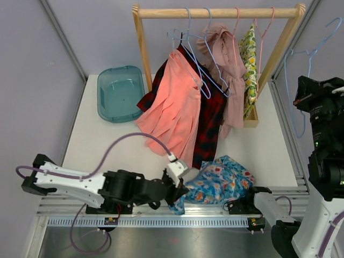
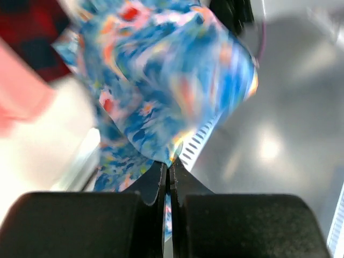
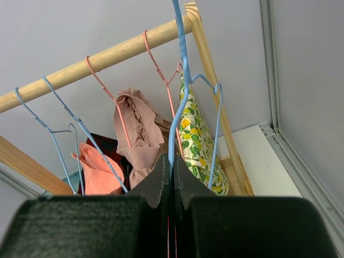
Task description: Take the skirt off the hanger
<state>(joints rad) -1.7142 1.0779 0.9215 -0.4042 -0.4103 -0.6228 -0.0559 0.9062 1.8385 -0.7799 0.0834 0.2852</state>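
Note:
The blue floral skirt (image 1: 217, 184) lies crumpled at the table's near edge, off any hanger. My left gripper (image 1: 180, 192) is shut on its left edge; in the left wrist view the cloth (image 2: 172, 80) hangs blurred from my closed fingertips (image 2: 170, 167). My right gripper (image 1: 302, 95) is raised at the far right and shut on a bare light-blue wire hanger (image 1: 307, 59). In the right wrist view that hanger (image 3: 180, 97) rises straight out of the gripper (image 3: 172, 160).
A wooden rack (image 1: 215, 12) at the back holds a salmon garment (image 1: 172, 107), a dark plaid one (image 1: 212, 115), a dusty-pink one (image 1: 231, 80) and a lemon-print one (image 1: 249, 59) on hangers. A teal tub (image 1: 120, 92) sits at the back left. The metal rail (image 1: 161, 212) runs along the near edge.

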